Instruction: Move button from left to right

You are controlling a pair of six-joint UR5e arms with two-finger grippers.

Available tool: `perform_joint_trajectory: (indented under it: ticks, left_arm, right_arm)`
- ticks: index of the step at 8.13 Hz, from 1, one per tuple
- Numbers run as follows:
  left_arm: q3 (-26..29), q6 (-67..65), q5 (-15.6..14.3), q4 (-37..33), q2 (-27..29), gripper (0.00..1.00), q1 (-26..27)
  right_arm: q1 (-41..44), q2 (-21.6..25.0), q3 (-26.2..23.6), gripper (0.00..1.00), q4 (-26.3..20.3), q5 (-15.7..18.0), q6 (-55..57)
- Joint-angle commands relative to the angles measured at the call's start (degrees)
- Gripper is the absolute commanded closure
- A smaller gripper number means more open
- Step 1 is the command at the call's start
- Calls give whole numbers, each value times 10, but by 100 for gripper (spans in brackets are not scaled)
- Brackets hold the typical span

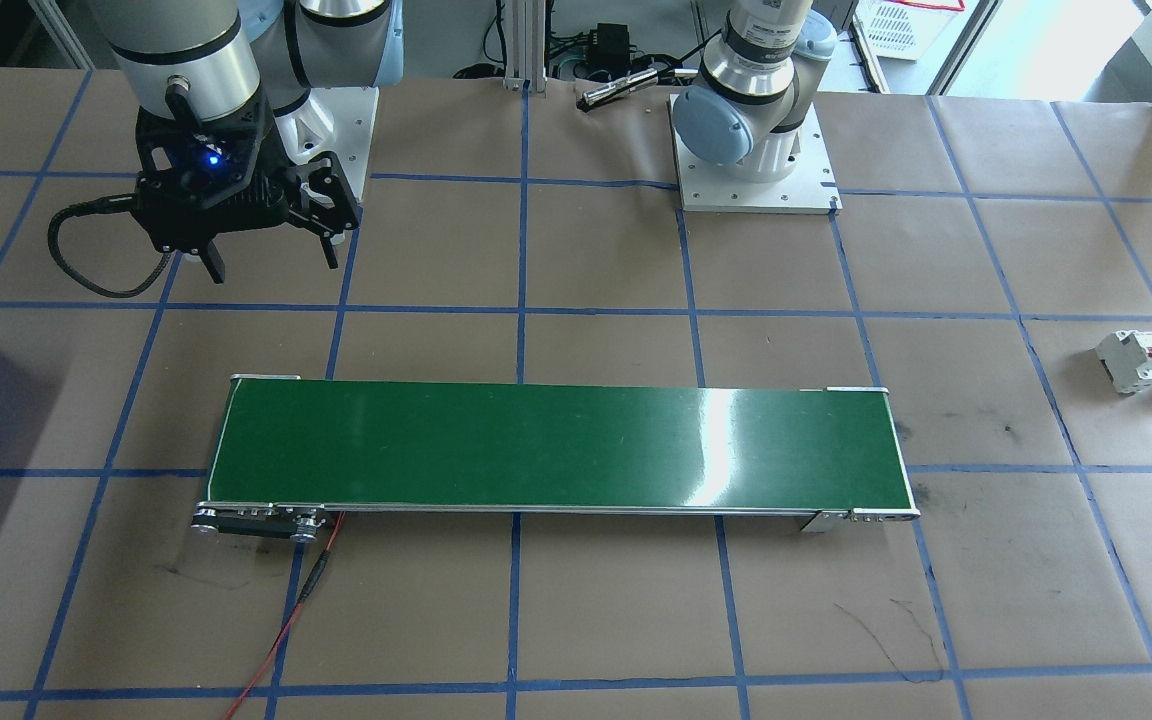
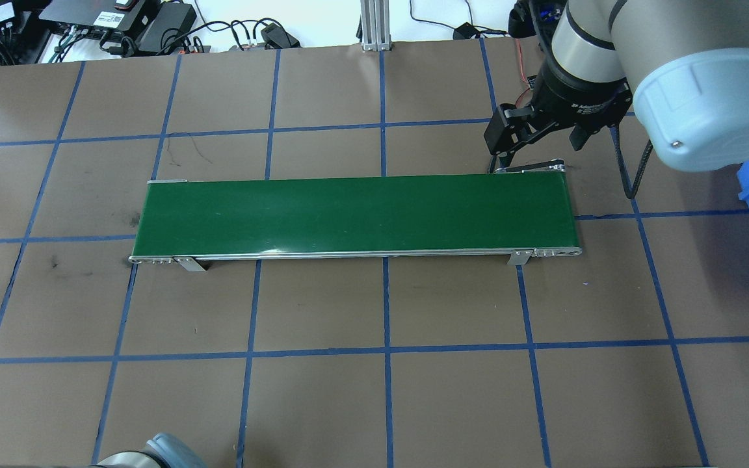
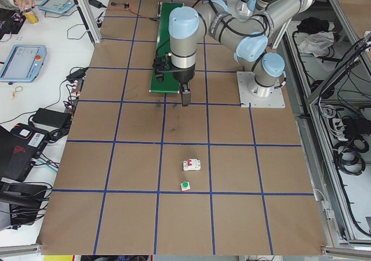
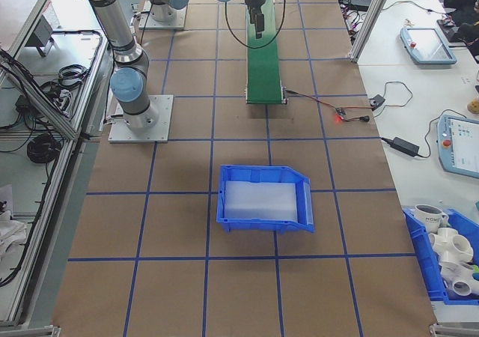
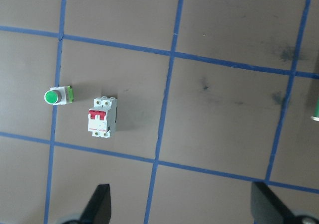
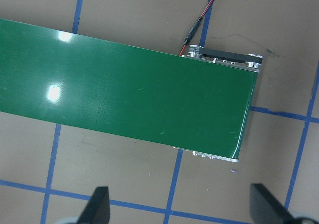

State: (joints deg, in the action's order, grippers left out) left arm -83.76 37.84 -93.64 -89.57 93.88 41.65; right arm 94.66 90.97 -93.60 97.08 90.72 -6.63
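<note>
Button: you find the button [image 5: 58, 95] standing upright on the brown paper at the table's left end, just beside the white breaker [image 5: 103, 117] and apart from it, well away from the green conveyor [image 1: 556, 445].
Left gripper: your left gripper [image 5: 182, 211] hangs high above that end, jaws spread wide and empty; both finger tips show at the bottom of its wrist view, with the button up and to the left of them.
Right gripper: your right gripper [image 1: 271, 255] hovers over the conveyor's right end, jaws also wide, holding nothing.
Handling: judge the button light, rigid plastic, likely to tip or skid on the paper if nudged from one side.
Hold: take it across the grey-white body below the green cap, fingers square to its long axis; the round cap looks slippery.
Risk: you have little room by the breaker, so mind that a finger does not bump it.
</note>
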Motion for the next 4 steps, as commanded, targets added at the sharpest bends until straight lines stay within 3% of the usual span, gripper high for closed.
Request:
perform_joint_trajectory:
  ticks: [1, 2, 4]
  left_arm:
    - [6, 90, -1, 51, 109, 0, -109]
    - [15, 97, 5, 112, 143, 0, -133]
    - [47, 101, 6, 119, 184, 0, -148]
  right_arm:
    - [0, 1, 0, 0, -1, 0, -1]
    - [0, 1, 0, 0, -3, 1, -1]
    - [0, 1, 0, 0, -2, -1, -1]
